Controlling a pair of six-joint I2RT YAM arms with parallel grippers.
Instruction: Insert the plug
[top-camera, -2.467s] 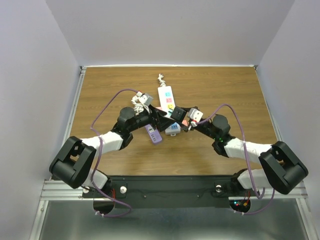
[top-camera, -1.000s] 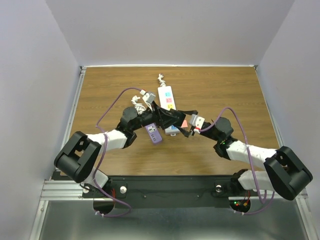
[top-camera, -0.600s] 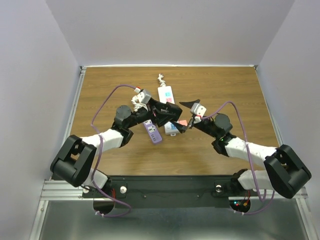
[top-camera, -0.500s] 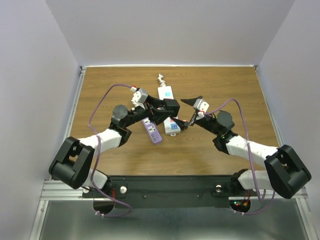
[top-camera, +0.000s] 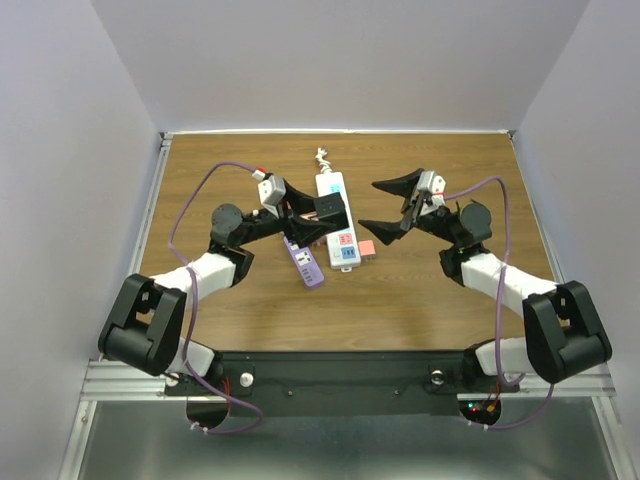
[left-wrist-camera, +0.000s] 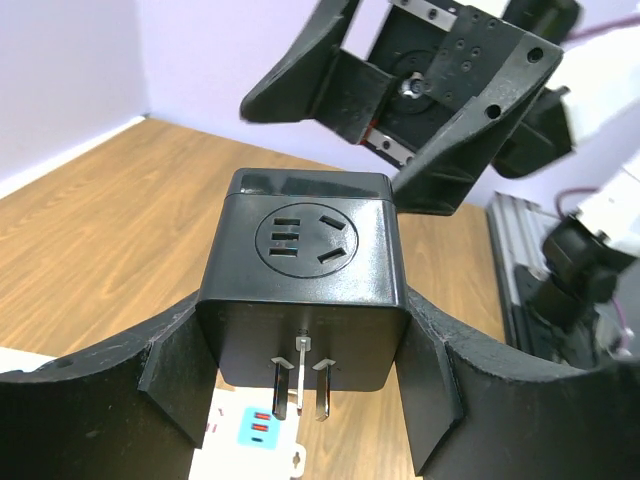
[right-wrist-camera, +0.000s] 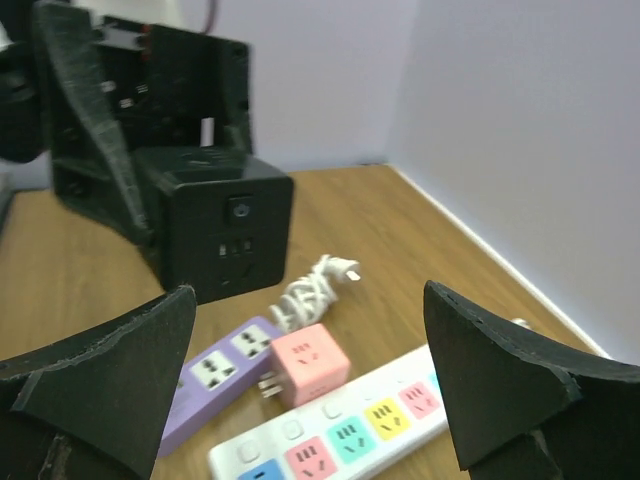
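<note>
A black cube plug (left-wrist-camera: 305, 270) sits clamped between my left gripper's (left-wrist-camera: 305, 335) fingers, with its three metal prongs (left-wrist-camera: 300, 385) pointing down. It hangs well above the white power strip (left-wrist-camera: 250, 440). From above, the plug (top-camera: 328, 207) is over the middle of that strip (top-camera: 332, 186), and my left gripper (top-camera: 322, 212) is shut on it. My right gripper (top-camera: 387, 206) stands wide open to the right of the strip with nothing in it. In its own view, my right gripper (right-wrist-camera: 310, 385) faces the black plug (right-wrist-camera: 225, 235) from a short distance.
A purple power strip (top-camera: 305, 265) lies left of the white strip's near end, and a pink cube adapter (top-camera: 366, 248) lies to its right. A coiled white cable (right-wrist-camera: 315, 285) rests beyond the pink cube (right-wrist-camera: 310, 365). Walls close in the table on three sides.
My right gripper has opened wide and drawn back to the right and farther away. My left gripper has carried the black plug toward the far side, over the white strip.
</note>
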